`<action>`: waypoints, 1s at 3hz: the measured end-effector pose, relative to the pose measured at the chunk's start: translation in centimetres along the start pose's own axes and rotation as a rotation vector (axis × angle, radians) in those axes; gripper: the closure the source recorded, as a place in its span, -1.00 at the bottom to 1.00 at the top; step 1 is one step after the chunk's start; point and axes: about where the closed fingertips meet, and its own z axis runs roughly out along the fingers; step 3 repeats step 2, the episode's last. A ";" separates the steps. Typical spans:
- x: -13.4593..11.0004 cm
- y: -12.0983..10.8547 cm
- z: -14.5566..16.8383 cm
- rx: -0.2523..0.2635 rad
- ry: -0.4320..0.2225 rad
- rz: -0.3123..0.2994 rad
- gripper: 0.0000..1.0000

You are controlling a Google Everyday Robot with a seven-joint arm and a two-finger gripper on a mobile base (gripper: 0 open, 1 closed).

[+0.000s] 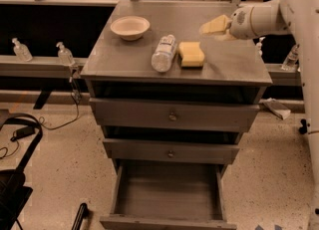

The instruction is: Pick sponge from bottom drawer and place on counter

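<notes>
Right, the sponge (192, 54) lies flat on the counter (234, 60), just beside the bottle (164, 52). The gripper (215, 26) hovers near it, clear of it, arm stretched level over the counter's edge. Wide or narrow, I can't tell. The bottom drawer (169, 194) is pulled out.

A: wide grey wooden tabletop (234, 62) of the cabinet looks dull and matt, barely any sheen. deep box-shaped grey bottom drawer (167, 196) is the same plain wood inside.

B: yep. small pale-yellow rectangular foam sponge (192, 54) reads soft and matt. clear plastic bottle (164, 53) has some gloss, round cream bowl (129, 27) is smooth. pale-yellow gripper (205, 28), above the tabletop just behind the sponge, looks matt, on a smooth white arm (299, 10).
</notes>
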 end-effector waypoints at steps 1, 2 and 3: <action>1.7 0.7 -2.0 -0.030 0.032 0.027 -0.69; 1.5 0.6 -1.5 -0.024 0.025 0.024 -1.00; 1.5 0.6 -1.5 -0.024 0.025 0.024 -1.00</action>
